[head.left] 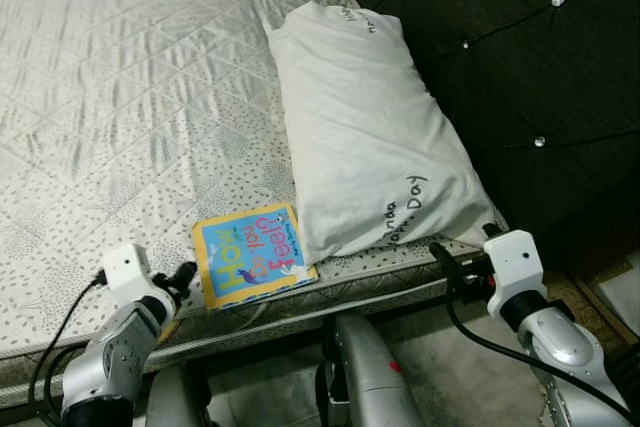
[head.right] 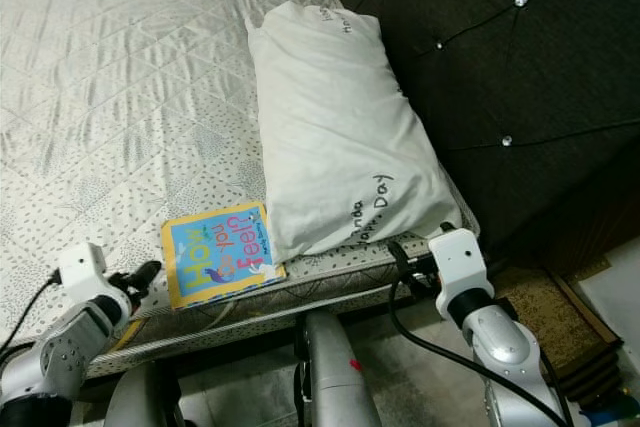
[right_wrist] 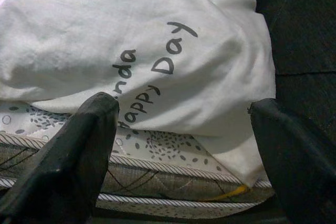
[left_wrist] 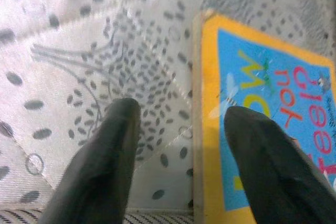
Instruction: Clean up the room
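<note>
we are in a bedroom of a home: a bed with a bare quilted mattress, a white pillow at its head edge against a dark tufted headboard, and a children's picture book lying near the bed's near edge beside the pillow.

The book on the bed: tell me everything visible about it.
The book is a thin, closed picture book with a yellow border and blue cover with colourful lettering. It lies flat, cover up, at the mattress edge, one corner against the white pillow. The left hand, fingers open, straddles its yellow edge without gripping it.
</note>
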Tool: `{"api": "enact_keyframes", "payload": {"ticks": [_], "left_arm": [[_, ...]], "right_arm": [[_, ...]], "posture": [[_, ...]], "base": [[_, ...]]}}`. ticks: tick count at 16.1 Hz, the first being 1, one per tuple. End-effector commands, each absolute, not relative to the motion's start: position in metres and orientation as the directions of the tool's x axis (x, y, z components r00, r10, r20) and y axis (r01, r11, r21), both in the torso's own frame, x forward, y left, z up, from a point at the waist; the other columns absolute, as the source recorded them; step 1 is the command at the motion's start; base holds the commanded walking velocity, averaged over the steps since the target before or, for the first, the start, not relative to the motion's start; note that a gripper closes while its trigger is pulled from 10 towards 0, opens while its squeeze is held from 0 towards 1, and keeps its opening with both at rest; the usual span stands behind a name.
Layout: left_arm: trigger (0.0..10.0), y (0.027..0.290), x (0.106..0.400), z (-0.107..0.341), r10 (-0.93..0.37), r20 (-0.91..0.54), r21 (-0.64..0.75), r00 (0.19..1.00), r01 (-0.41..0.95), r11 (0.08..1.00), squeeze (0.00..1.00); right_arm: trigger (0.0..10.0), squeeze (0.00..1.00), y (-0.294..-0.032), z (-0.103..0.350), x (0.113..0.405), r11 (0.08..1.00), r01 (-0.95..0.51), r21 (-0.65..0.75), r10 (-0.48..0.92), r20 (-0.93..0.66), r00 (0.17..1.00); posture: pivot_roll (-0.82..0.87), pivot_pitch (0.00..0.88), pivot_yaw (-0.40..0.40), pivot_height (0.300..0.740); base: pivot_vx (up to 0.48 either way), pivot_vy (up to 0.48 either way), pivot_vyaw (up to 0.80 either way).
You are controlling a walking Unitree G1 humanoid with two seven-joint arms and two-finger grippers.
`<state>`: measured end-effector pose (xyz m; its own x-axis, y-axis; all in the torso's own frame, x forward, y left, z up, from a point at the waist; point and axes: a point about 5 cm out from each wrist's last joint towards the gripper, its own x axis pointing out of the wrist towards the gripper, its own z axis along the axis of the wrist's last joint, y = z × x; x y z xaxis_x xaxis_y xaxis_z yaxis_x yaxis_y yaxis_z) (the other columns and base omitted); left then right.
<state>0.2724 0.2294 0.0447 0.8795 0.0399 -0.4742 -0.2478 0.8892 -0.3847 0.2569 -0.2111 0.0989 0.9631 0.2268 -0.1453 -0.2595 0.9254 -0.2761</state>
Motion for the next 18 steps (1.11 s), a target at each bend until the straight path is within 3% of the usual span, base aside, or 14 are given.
{"api": "enact_keyframes", "payload": {"ticks": [1, 7, 11, 18], "left_arm": [[10.0, 0.217, 0.268, 0.047, 0.024, -0.469, -0.364, 0.883, -0.217, 0.906, 1.0], [10.0, 0.164, 0.241, 0.054, -0.145, -0.474, -0.371, 0.868, -0.047, 0.927, 1.0], [10.0, 0.16, 0.227, 0.042, -0.26, -0.594, -0.412, 0.761, -0.011, 0.911, 1.0], [10.0, 0.16, 0.249, 0.036, -0.274, -0.627, -0.407, 0.729, -0.007, 0.913, 1.0]], "right_arm": [[10.0, 0.0, -0.213, 0.098, 0.257, 0.926, -0.253, -0.279, 0.22, -0.145, 0.965], [10.0, 0.0, -0.203, 0.096, 0.262, 0.93, -0.257, -0.261, 0.23, -0.128, 0.965], [10.0, 0.0, -0.2, 0.095, 0.264, 0.932, -0.257, -0.257, 0.233, -0.12, 0.965], [10.0, 0.0, -0.204, 0.096, 0.262, 0.934, -0.236, -0.267, 0.214, -0.11, 0.971]], "posture": [[-0.21, 0.181, -0.096, 0.6], [-0.18, 0.168, -0.082, 0.6], [-0.18, 0.169, -0.076, 0.6], [-0.21, 0.168, -0.063, 0.6]], "base": [[0.0, 0.0, 0.0], [0.0, 0.0, 0.0], [0.0, 0.0, 0.0], [0.0, 0.0, 0.0]]}}
